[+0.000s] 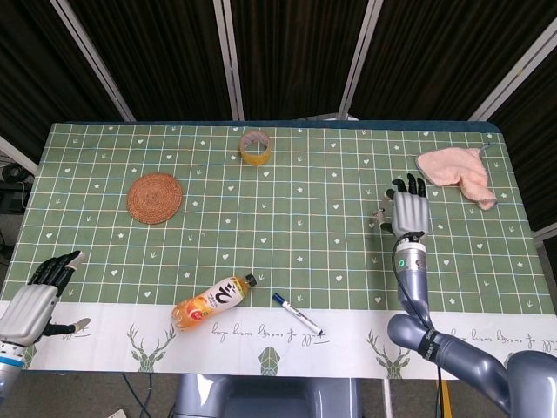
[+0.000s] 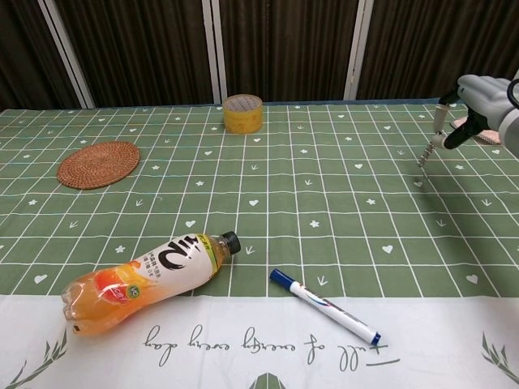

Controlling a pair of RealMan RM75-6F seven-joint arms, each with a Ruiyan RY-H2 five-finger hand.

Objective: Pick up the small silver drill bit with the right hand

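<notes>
My right hand (image 1: 409, 212) (image 2: 485, 101) hovers over the right part of the green table. It pinches the small silver drill bit (image 2: 431, 147) (image 1: 380, 212) between thumb and a finger; the bit hangs down with its twisted tip just above the table. In the head view the bit shows only as a small grey piece at the hand's left edge. My left hand (image 1: 35, 298) hovers over the table's near left corner, its fingers apart, holding nothing.
An orange drink bottle (image 1: 212, 301) (image 2: 148, 278) and a blue-capped marker (image 1: 297, 314) (image 2: 325, 306) lie near the front edge. A woven coaster (image 1: 155, 198) (image 2: 98, 164) sits left, a tape roll (image 1: 256, 145) (image 2: 243, 113) at the back, a pink cloth (image 1: 456, 172) back right.
</notes>
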